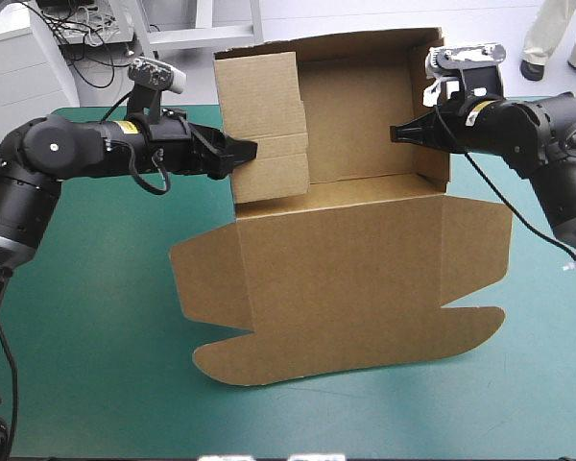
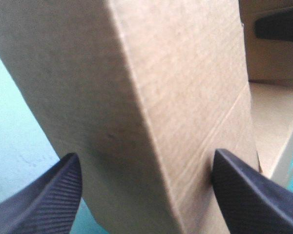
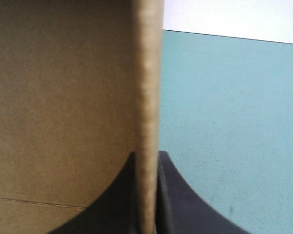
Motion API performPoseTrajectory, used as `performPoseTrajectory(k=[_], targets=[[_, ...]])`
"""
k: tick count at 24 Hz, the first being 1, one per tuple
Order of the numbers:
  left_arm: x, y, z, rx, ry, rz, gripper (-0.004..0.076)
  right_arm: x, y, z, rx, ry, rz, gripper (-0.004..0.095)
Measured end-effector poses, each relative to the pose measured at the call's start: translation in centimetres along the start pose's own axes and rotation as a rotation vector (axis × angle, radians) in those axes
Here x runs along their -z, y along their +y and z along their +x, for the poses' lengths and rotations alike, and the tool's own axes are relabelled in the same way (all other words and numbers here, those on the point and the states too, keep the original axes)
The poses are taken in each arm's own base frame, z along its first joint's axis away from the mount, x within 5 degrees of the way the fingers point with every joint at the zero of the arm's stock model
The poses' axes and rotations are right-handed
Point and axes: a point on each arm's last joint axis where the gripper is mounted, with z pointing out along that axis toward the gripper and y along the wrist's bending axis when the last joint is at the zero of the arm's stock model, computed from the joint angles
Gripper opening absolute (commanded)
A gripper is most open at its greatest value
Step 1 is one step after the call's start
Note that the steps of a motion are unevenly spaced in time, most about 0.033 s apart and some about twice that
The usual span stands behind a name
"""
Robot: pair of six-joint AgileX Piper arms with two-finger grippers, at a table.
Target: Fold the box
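The brown box stands mid-table as an open tray, its back and side walls raised and its lid lying flat toward the front edge. My left gripper is open against the outside of the left wall panel, which leans inward. In the left wrist view the folded wall fills the gap between the spread fingers of my left gripper. My right gripper is shut on the right wall's upright edge. In the right wrist view the right gripper has a finger on each side of the board.
The lid's rounded flaps spread over the teal-green cover toward the front. Bare cover shows to the left and right of the box. The right gripper's finger shows beyond the box's floor in the left wrist view.
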Motion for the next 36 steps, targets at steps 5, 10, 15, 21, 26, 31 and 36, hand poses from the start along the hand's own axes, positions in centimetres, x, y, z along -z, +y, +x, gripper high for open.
performPoseTrajectory(k=[5, 10, 15, 21, 26, 31, 36], targets=[[-0.9, -1.5, -0.5, -0.002, 0.016, -0.116, 0.0523, 0.0, 0.0, 0.0, -0.006, -0.001, 0.004, -0.0017], [-3.7, -0.6, -0.5, 0.109, 0.054, -0.205, 0.0522, 0.0, 0.0, 0.0, -0.02, -0.005, -0.001, -0.0017], [-3.8, -0.3, -0.8, 0.145, 0.02, -0.23, 0.0421, -1.2, 0.1, 0.1, -0.033, 0.019, -0.008, -0.0017], [-3.8, -0.1, -0.8, 0.125, 0.025, -0.254, 0.0418, -2.9, 0.0, 0.5, -0.039, 0.056, -0.003, -0.0017], [-3.7, 0.2, -0.6, 0.1, 0.044, -0.281, 0.0417, -3.3, -0.2, 0.5, -0.031, 0.063, 0.02, -0.0017], [-4.0, 0.3, -0.5, 0.109, 0.056, -0.286, 0.0418, -3.3, -0.2, 0.5, -0.031, 0.063, 0.02, -0.0017], [-5.3, 0.8, -0.1, 0.131, 0.089, -0.278, 0.0394, -3.3, -0.2, 0.6, -0.031, 0.064, 0.02, -0.0017]])
